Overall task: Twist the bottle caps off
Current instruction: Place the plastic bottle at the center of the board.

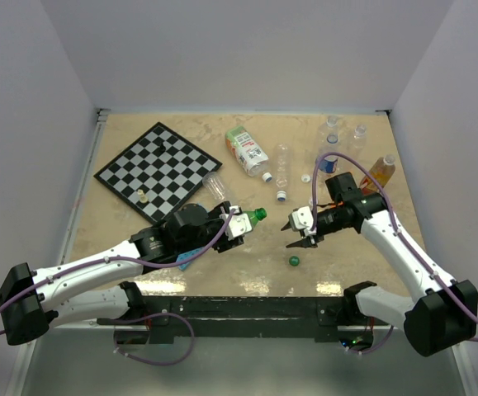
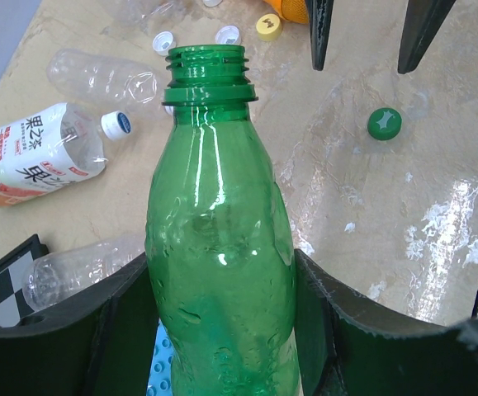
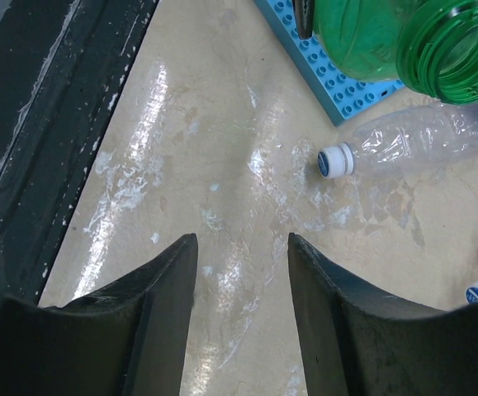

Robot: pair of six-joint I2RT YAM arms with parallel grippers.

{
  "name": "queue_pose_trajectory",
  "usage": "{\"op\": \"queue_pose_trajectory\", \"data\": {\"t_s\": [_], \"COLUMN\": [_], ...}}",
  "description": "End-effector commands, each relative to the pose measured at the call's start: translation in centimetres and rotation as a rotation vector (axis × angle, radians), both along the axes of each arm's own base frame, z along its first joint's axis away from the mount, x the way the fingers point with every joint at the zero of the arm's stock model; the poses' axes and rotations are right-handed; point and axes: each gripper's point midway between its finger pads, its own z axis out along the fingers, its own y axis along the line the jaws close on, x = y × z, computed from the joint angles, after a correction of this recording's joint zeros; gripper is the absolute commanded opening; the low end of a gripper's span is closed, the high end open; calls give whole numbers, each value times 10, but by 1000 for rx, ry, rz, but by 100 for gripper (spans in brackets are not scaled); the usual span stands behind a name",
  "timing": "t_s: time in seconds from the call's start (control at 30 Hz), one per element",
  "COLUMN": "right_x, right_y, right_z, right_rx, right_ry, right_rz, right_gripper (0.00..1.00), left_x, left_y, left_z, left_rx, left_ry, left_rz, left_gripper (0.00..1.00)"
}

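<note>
top view, left claw (image 1: pixel 245 221): clamped round the green bottle (image 1: pixel 253 218), whose neck is bare, so that one looks done
top view, bottle axis: runs lower left to upper right, open mouth aimed at the right claw (image 1: pixel 301 234)
top view, right claw: spread, nothing in it
top view, green cap (image 1: pixel 294 261): loose on the surface (image 1: pixel 222 280), just below the right claw in the frame and not touching it; the right arm is clearly nearer
top view, probable next targets: labelled bottle (image 1: pixel 247 150) and clear bottle (image 1: pixel 282 169) at upper centre, both lying flat with capped ends toward the bottom of the frame, above both claws

left wrist, grip: both fingers pressed on the green bottle's sides, bottle pointing up the frame, threads showing
left wrist, green cap: upper right, under the right claw's two dark tips
left wrist, writing: the labelled bottle at the left edge has big Chinese characters, red and black on white; too soft to read honestly

right wrist, right claw: fingers apart, only bare surface between them
right wrist, white-and-blue cap (image 3: pixel 335 160): screwed on a flat clear bottle, up and right of the claw; the bottle's body runs off to the right
right wrist, writing: none visible
</note>
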Motion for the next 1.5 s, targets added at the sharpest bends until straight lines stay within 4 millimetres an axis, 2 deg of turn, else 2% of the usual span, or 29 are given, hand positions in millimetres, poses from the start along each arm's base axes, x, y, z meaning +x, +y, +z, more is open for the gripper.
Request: {"op": "queue_pose_trajectory", "data": {"t_s": [0.0, 1.47], "right_x": [-3, -3], "right_y": [6, 4], "right_z": [15, 20], "right_rx": [62, 104], "right_ry": [22, 41], "right_rz": [9, 3], "right_gripper": [51, 54], "left_x": [2, 1], "left_y": [-4, -5], "left_z": [18, 20], "left_rx": [-64, -71], "left_ry": [-29, -29], "left_rz": [1, -6], "left_gripper": [6, 6]}}
